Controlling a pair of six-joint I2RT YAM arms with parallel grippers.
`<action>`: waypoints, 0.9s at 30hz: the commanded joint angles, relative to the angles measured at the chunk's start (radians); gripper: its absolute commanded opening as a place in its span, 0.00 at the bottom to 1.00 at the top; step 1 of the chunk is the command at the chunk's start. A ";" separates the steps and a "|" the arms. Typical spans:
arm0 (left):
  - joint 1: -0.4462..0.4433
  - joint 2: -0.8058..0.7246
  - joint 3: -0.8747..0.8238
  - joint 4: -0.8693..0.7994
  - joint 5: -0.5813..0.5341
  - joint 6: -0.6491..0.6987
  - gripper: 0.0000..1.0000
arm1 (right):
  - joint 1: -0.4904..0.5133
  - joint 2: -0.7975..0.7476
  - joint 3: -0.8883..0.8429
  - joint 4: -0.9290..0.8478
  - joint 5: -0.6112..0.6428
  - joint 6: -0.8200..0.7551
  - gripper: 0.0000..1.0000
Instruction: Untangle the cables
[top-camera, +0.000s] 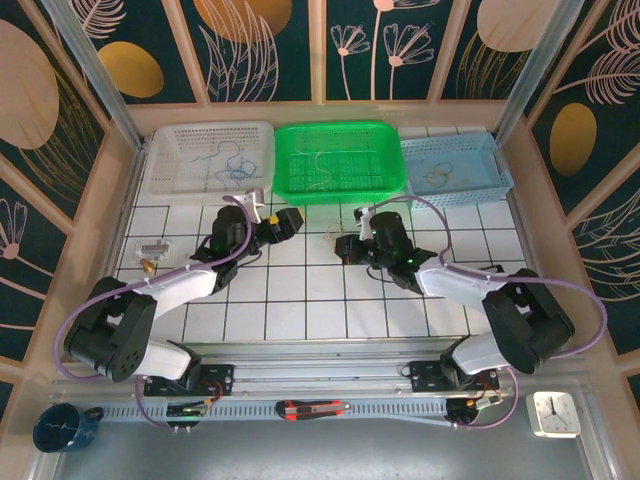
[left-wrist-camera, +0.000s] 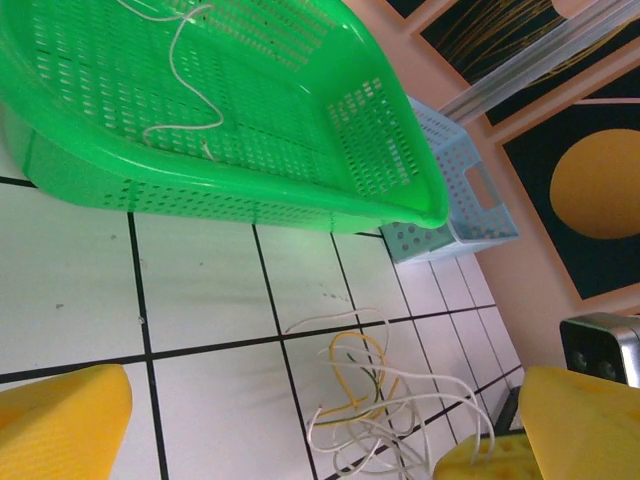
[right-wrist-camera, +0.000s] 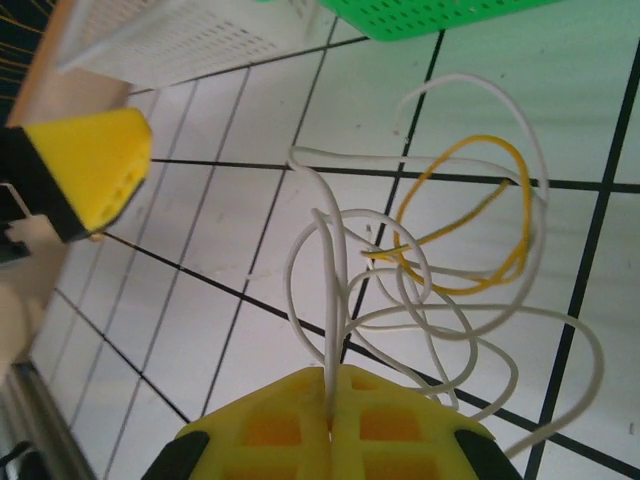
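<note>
Left of the counter's (top-camera: 300, 300) middle, the left gripper (top-camera: 287, 222) stands with its fingers spread wide and nothing between them. It points at the cables (left-wrist-camera: 375, 400), which hang in a loose clump above the tiles just beyond it, between the two arms. On the clump's right side, the right gripper (right-wrist-camera: 330, 425) is closed on two white strands (right-wrist-camera: 335, 300) that run out of the pinched jaws into the loops.

The wires look very thin, light and limp, though springy enough to hold their curls. A pull on one strand will probably drag the whole clump unless something holds the other side. The smooth insulation may also slip through the pads.

The best hold for the free gripper seems to be the yellow strand (right-wrist-camera: 478, 140), on the outer arc of its loop. There it stands clear of the white crossings.

The counter is flat, glossy white tile with dark grid lines. It is likely slick, so a strand lying flat will be hard to pinch and will slide rather than anchor.

Along the far edge, from left to right, are:
- a white basket (top-camera: 160, 135) holding blue wires (top-camera: 232, 160);
- a green basket (top-camera: 340, 128) with a whitish wire (left-wrist-camera: 185, 80);
- a blue basket (top-camera: 497, 165) with a pale wire (top-camera: 438, 175).

Open tiles lie on both sides of the clump, which leaves room to draw strands apart.
</note>
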 joint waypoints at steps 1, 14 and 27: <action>-0.004 -0.003 -0.008 0.067 0.051 -0.020 0.96 | -0.031 -0.022 -0.030 0.096 -0.138 0.040 0.00; -0.017 0.080 -0.018 0.263 0.161 -0.233 0.84 | -0.056 -0.017 -0.068 0.221 -0.252 0.050 0.00; -0.146 0.191 -0.019 0.465 0.127 -0.428 0.79 | -0.044 0.000 -0.054 0.202 -0.230 0.026 0.00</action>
